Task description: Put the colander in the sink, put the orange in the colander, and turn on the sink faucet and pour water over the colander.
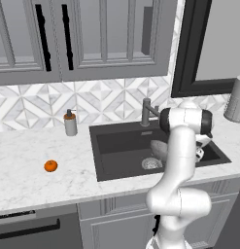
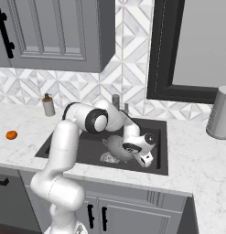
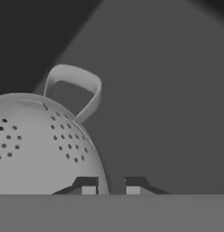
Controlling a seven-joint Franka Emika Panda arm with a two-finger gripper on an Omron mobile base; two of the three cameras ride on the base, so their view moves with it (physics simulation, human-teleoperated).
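Two fingertips (image 3: 88,186) slightly parted, hand (image 3: 111,189) released, beside colander (image 3: 36,145) rim, in sink (image 2: 87,151)

Glossy white arm (image 1: 180,160) of rounded tubular segments, dark joint caps, small dark-tipped end effector (image 3: 111,186).

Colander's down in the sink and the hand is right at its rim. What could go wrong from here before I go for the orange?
1. The hand sits close beside the colander, its fingertips at the rim. Pulling away sideways could drag or tip it; lifting straight out looks safer.
2. The colander seems tilted near the drain in the sink, so it may rock.
3. The orange lies far left on the counter; a wide swing passes the sink faucet and soap dispenser.
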